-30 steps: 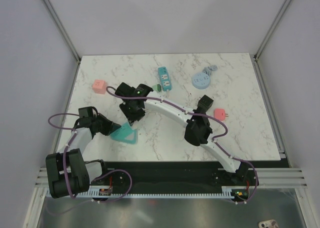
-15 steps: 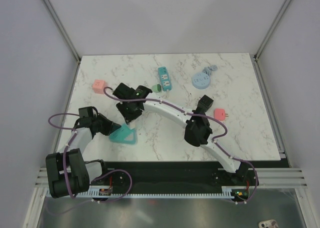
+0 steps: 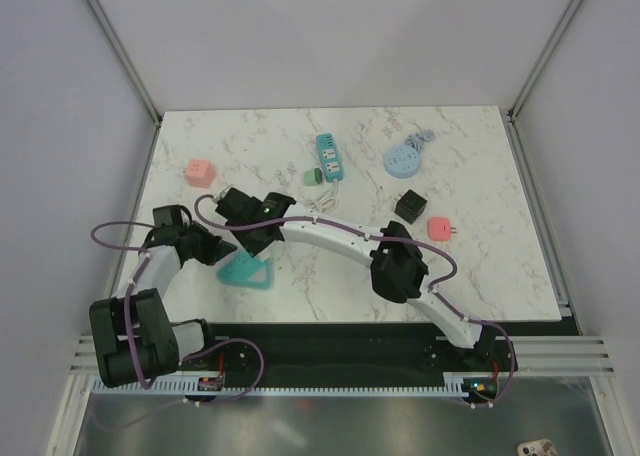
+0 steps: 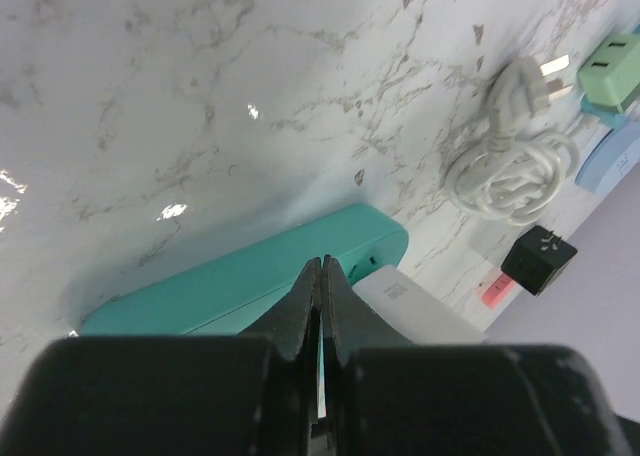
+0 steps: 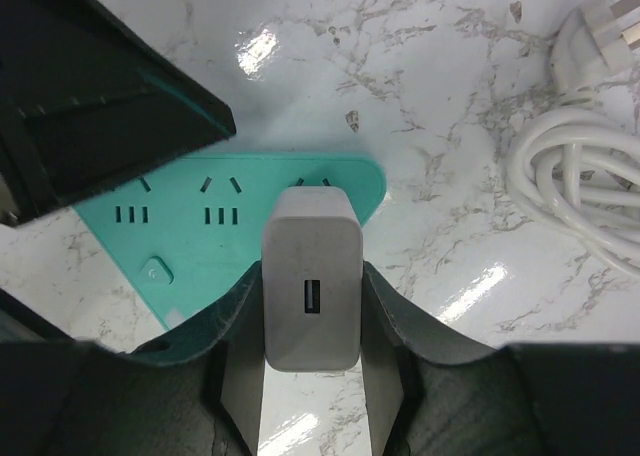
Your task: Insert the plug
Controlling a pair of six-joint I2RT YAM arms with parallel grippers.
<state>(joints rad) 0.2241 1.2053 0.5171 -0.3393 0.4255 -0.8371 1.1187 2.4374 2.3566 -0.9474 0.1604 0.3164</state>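
Up close in the right wrist view, the right gripper [image 5: 310,311] is grasping the white plug [image 5: 310,266], with 1 finger [image 5: 240,326] pressed against each side of its body and the USB port facing the camera. The plug stands over the right corner of the teal triangular power strip [image 5: 190,236], right at the end pair of slots; whether its pins are in those slots cannot be told. The strip lies flat on the marble table [image 3: 480,266], near the front left. From above, the right arm reaches across the table to it from the right, and the left gripper [image 3: 218,248] meets it from the left. The left wrist view shows the left gripper's 2 fingers [image 4: 305,296] clenched together with nothing between them, their tips over the strip's top face, and the plug's white body just past the strip's edge. A coiled white cable [image 5: 585,191] lies on the marble just beside the strip's right corner. Farther back sit a pink cube [image 3: 198,171], a teal rectangular strip [image 3: 329,157] with a small green adapter [image 3: 313,176] beside it, and a round blue outlet block [image 3: 403,159]. A black cube [image 3: 409,206] and a flat pink adapter [image 3: 438,228] lie near each other toward the right.
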